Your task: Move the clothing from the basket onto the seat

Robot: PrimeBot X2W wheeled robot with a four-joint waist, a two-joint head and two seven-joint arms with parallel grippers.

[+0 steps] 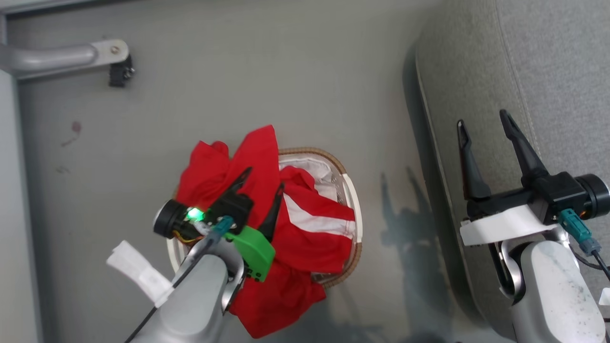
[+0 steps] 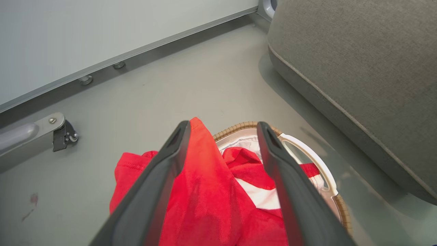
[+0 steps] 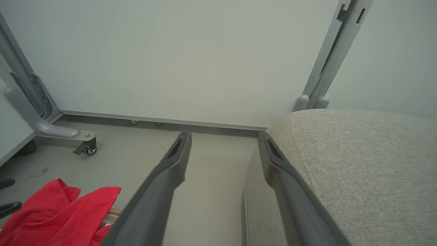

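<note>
Left gripper (image 1: 264,180): fingers spread wide over the heap, nothing pinched.
Red garments (image 1: 305,238): heaped in the laundry basket (image 1: 350,183), spilling over its rim; probably light, limp and slippery, best pinched at a raised fold.
Right gripper (image 1: 481,119): fingers apart, holding nothing.
Sofa (image 1: 548,71): right of the basket.

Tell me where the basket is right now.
In the head view the basket stands on the floor at lower centre, left of the seat with a strip of floor between them. It is heaped with the clothing, below the left end effector.
</note>
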